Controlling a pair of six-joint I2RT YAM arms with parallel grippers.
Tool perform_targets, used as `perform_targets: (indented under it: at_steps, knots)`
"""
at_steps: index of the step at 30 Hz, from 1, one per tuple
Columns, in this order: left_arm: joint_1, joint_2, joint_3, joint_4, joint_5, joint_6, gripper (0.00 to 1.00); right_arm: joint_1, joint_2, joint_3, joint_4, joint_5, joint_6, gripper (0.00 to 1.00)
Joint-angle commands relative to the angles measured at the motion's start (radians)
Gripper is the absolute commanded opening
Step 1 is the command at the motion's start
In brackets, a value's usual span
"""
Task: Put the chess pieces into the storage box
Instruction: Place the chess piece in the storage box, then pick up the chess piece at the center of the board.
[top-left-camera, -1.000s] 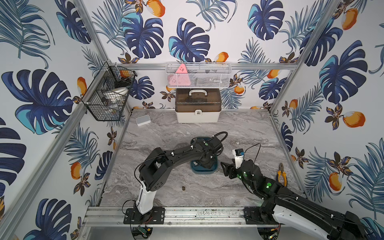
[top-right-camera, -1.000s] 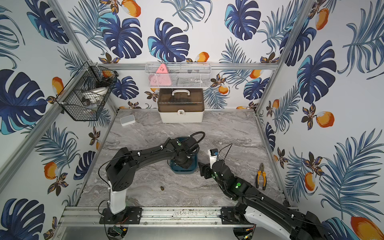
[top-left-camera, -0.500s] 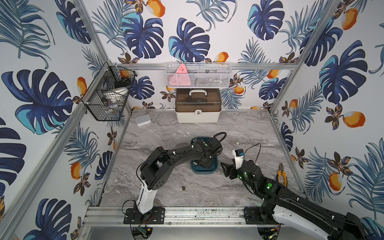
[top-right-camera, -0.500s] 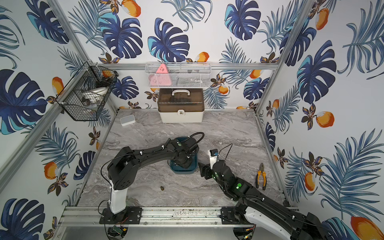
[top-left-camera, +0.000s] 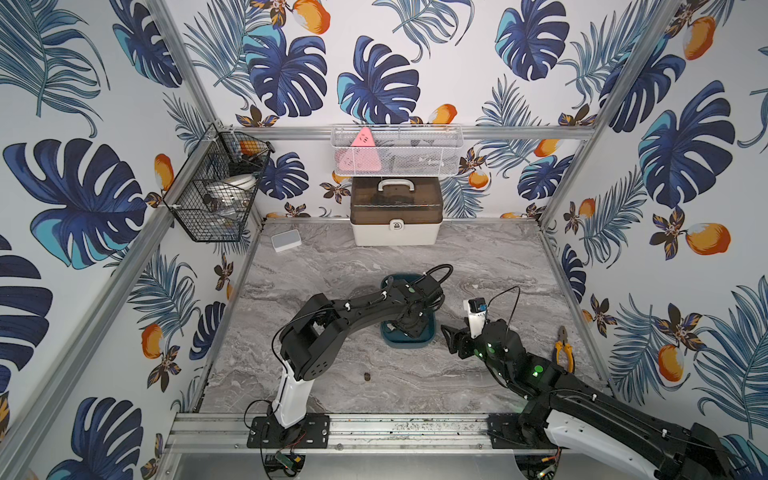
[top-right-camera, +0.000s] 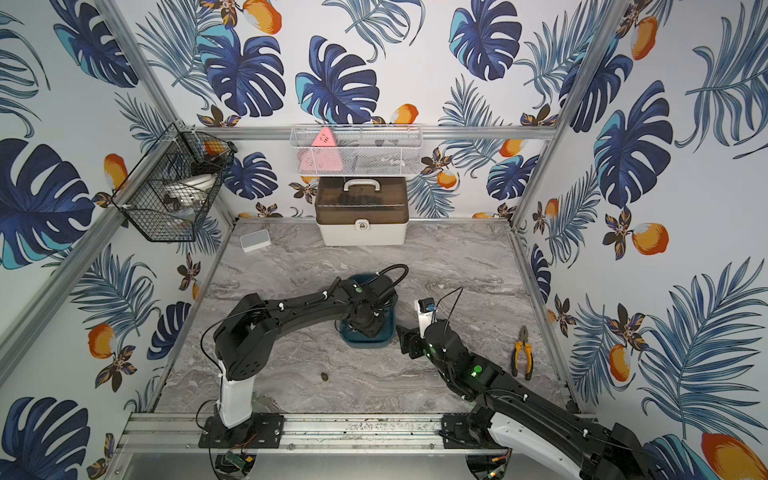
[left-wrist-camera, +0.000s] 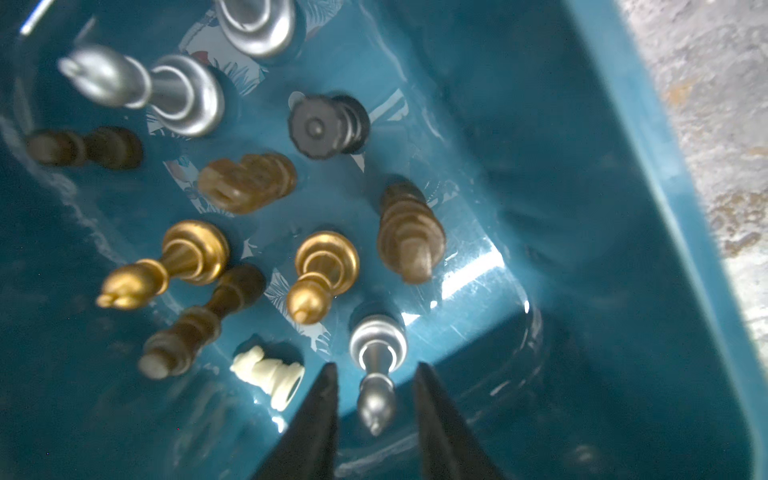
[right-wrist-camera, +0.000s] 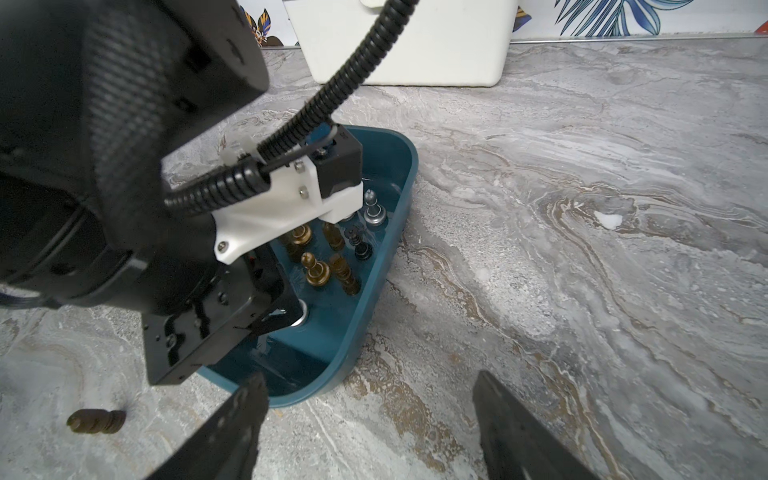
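On the marble tabletop (top-left-camera: 478, 266), the teal storage box (top-left-camera: 406, 342) sits mid-table, within both arms' reach. Left gripper (left-wrist-camera: 375, 366) hangs inside it, jaws parted clear of a silver chess piece (left-wrist-camera: 377, 338) among the others; right gripper (right-wrist-camera: 370, 376) gapes empty nearby. One dark brown piece (right-wrist-camera: 96, 420) lies outside.

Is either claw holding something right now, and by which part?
Nothing. The left gripper stands open around a silver chess piece in the storage box, not touching it; the right gripper is open and empty.
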Motion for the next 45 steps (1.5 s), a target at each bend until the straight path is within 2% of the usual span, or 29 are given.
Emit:
perform_targets:
  at_steps: [1,8,12,16,19,21,24,29,35,40,45]
  knots:
    - [0.001,-0.023,0.011,0.0,-0.012,0.006,0.4,0.001,0.0,0.014,0.002,0.004,-0.009,0.8]
    - [0.001,-0.076,0.029,-0.039,-0.026,0.003,0.44,0.001,0.0,0.023,-0.014,-0.002,-0.01,0.81]
    - [0.003,-0.164,0.028,-0.081,-0.023,-0.007,0.45,0.002,-0.001,0.029,-0.015,-0.017,-0.013,0.81]
    - [0.023,-0.298,-0.006,-0.16,-0.035,-0.059,0.49,0.006,0.009,0.025,0.032,-0.178,-0.062,0.8]
    - [0.084,-0.405,-0.093,-0.229,0.026,-0.124,0.49,0.045,0.021,0.017,0.097,-0.307,-0.096,0.79]
    - [0.112,-0.487,-0.173,-0.255,0.027,-0.17,0.49,0.102,0.042,0.022,0.124,-0.319,-0.121,0.79]
    - [0.18,-0.614,-0.295,-0.256,0.045,-0.21,0.48,0.189,0.142,0.086,0.098,-0.314,-0.149,0.78]
    - [0.4,-0.768,-0.423,-0.245,0.18,-0.208,0.48,0.294,0.397,0.281,-0.033,-0.35,-0.152,0.72]
    - [0.634,-0.812,-0.498,-0.226,0.4,-0.138,0.5,0.398,0.64,0.472,-0.133,-0.317,-0.159,0.68]
    - [0.706,-0.811,-0.52,-0.231,0.477,-0.095,0.53,0.421,0.798,0.584,-0.182,-0.319,-0.132,0.68]
    - [0.714,-0.793,-0.513,-0.274,0.427,-0.06,0.54,0.427,0.912,0.644,-0.191,-0.321,-0.102,0.66]
